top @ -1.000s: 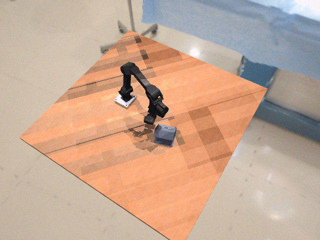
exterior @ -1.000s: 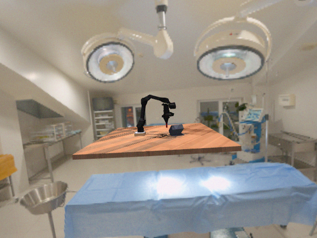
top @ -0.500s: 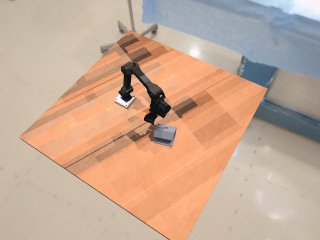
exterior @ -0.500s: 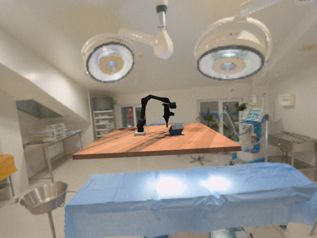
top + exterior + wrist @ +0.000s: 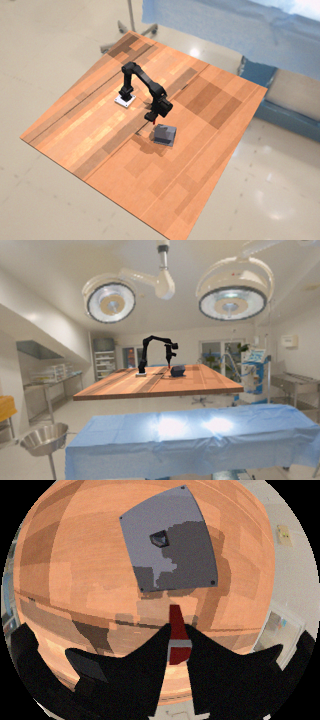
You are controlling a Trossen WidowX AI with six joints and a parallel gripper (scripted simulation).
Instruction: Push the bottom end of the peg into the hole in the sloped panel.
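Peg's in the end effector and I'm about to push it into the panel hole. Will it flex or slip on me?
The red peg looks short and straight between the fingers, so it probably stays stiff. Its smooth sides, pinched only near the top, might slide upward if the tip catches the rim of the hole. The panel looks blocky and wide-based, unlikely to tip.
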